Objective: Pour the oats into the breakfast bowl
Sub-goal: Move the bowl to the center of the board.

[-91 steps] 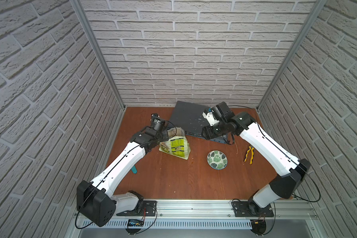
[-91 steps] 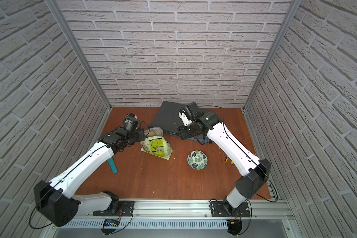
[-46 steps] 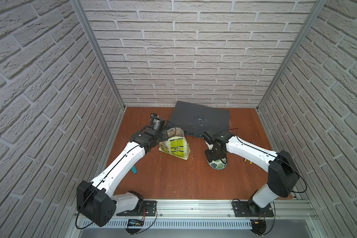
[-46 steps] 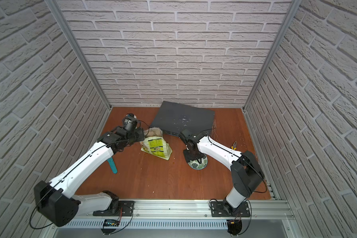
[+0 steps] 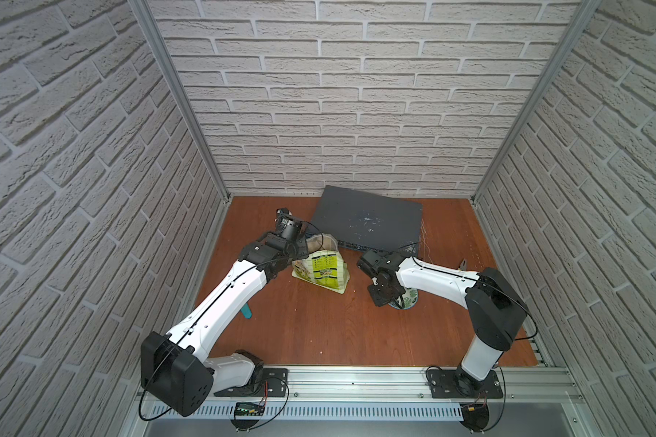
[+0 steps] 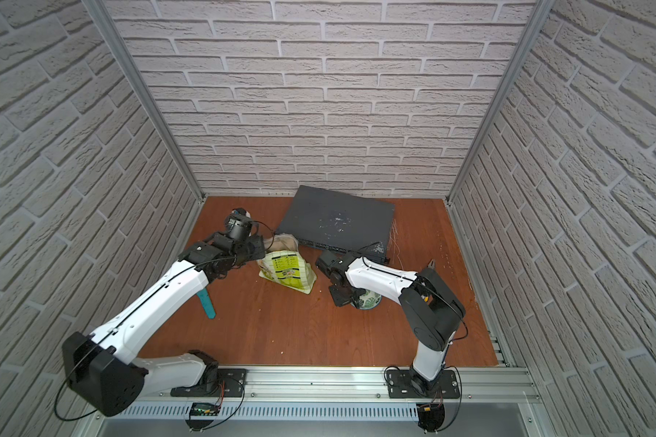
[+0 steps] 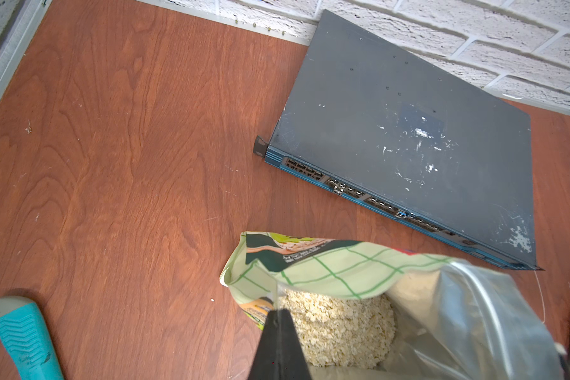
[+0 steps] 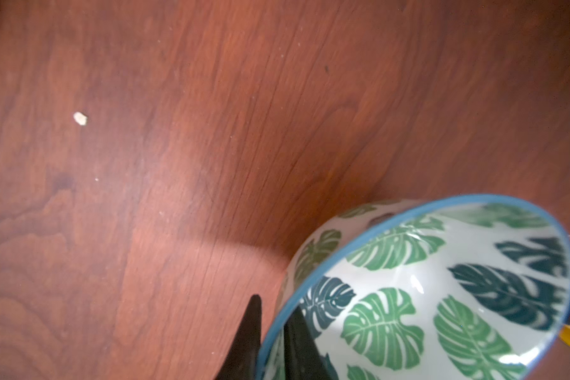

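Right wrist view: your right fingers (image 8: 244, 339) straddle the rim of the breakfast bowl (image 8: 474, 230), one inside and one outside, pinching it.
Left wrist view: your left fingers (image 7: 278, 345) are pressed together on the mouth edge of the pouch (image 7: 326, 269). The oats (image 7: 336, 329) are all inside, and the mouth gapes upward.
Positions: in both top views the bowl sits near the middle of the worktop (image 5: 319, 333), a little toward the right edge. The pouch stands apart from it, nearer the back-left corner, just in front of the dark switch box (image 5: 368, 223).
Step, as I read it: securing the bowl, to steady it or bring it to the pouch.
Bowl handling: slide it flat. A one-sided pinch on a glazed rim will likely slip or tip the bowl if you lift.
Pouch handling: hold the mouth up until the bowl is beneath it.
Watch: one stray flake (image 8: 80, 118) lies on the worktop, so pour slowly.
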Robot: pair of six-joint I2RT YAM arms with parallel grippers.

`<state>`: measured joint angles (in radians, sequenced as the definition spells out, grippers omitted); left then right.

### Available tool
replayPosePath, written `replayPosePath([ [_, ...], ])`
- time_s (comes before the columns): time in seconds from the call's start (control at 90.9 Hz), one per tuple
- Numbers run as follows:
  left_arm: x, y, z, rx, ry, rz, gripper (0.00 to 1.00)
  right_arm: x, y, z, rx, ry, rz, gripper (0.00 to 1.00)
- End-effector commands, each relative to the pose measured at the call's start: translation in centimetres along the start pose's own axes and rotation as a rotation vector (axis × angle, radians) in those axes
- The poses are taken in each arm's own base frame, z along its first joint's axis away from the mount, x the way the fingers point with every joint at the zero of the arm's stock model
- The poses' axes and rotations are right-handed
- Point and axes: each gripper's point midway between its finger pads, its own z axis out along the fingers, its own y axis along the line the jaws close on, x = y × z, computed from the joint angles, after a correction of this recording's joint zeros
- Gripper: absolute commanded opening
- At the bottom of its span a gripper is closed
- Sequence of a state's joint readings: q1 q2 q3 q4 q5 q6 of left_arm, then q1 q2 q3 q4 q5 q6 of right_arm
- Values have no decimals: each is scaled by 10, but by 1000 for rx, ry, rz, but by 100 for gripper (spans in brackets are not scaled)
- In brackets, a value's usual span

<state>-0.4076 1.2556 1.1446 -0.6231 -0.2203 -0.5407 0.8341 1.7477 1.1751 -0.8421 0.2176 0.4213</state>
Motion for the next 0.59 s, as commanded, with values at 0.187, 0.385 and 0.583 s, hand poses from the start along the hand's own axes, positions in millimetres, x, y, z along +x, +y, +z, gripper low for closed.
replayPosePath([
  [0.187,-8,11,-3,-20,-50,-27,0,16,79,-15,-150,-71,-209,4],
  [0.385,-10,18,-1,-20,-54,-53,0,20,132,-30,-248,-139,-395,6],
  [0.583,-11,21,2,-13,-49,-70,0,24,175,-32,-284,-153,-606,12],
])
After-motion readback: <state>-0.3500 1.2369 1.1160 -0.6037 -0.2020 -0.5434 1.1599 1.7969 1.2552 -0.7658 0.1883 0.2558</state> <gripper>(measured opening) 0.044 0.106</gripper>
